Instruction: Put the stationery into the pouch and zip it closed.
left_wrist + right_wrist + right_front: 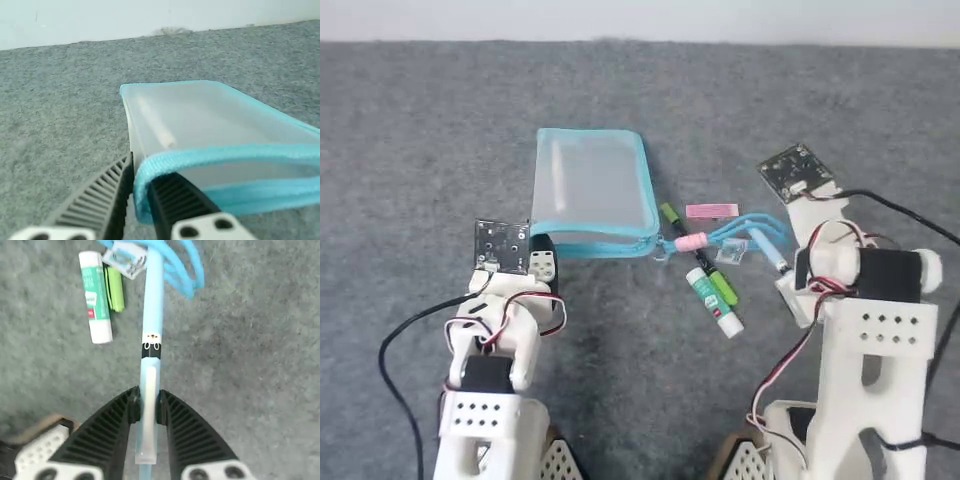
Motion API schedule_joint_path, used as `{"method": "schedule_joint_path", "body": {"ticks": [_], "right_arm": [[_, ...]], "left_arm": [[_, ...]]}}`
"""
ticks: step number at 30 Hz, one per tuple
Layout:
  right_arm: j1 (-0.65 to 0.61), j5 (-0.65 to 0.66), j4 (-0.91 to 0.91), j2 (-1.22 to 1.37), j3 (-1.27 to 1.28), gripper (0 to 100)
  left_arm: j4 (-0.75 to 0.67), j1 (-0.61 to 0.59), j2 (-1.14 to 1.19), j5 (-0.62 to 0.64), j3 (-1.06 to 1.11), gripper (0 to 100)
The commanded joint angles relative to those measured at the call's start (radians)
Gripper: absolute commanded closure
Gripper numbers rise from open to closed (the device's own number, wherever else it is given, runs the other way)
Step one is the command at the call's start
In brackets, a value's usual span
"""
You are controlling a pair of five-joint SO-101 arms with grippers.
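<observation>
Pinching the near left corner of the pouch (590, 190), the left gripper (545, 262) has its ribbed black jaws closed narrow on the turquoise woven trim, seen close in the left wrist view (141, 200). The pouch (200, 125) is a flat rectangle of frosted translucent plastic with a turquoise fabric border, lying on the grey, felt-like carpet (420, 150) at mid table. A pale streak shows through its top face; I cannot tell what it is. The right gripper (782, 270) is clamped on a light blue pen (765, 250), jaws tight on the pale barrel (148, 407). The pen (152, 315) is a slim, smooth cylinder with a black band and a small cartoon-eyes mark; it lies right of the pouch and points toward it. Near its far end sits a tangle of bright blue cord (185, 270) with a small clear tag (125, 255) whose print is too small to read. A glue stick (715, 300) lies on the carpet between pouch and right arm: a white tube with a green label and a red patch (95, 297), its text unreadable. Touching its side is a lime green marker (115, 287). A pink bead-like piece (692, 242) sits at the pouch's near right corner, and a flat pink strip (711, 210) lies just beyond it, apart from the pouch.
</observation>
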Motion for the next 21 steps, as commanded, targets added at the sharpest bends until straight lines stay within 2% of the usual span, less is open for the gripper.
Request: {"method": "schedule_joint_path", "body": {"ticks": [1, 9, 13, 17, 21], "right_arm": [[0.030, 0.161, 0.045, -0.021, -0.015, 99.2], [0.030, 0.428, 0.045, -0.021, 0.044, 99.2], [0.016, 0.460, 0.031, -0.021, 0.069, 99.1], [-0.088, 0.269, -0.051, -0.022, 0.066, 99.1], [-0.314, 0.038, -0.128, -0.050, 0.031, 99.1]], "left_arm": [[-0.034, 0.006, 0.011, -0.008, -0.031, 99], [-0.035, 0.006, 0.011, -0.008, -0.031, 99], [-0.058, 0.006, 0.015, -0.008, -0.030, 99], [-0.072, 0.017, 0.017, -0.008, -0.030, 99], [-0.071, 0.043, 0.018, -0.008, -0.019, 99]]}}
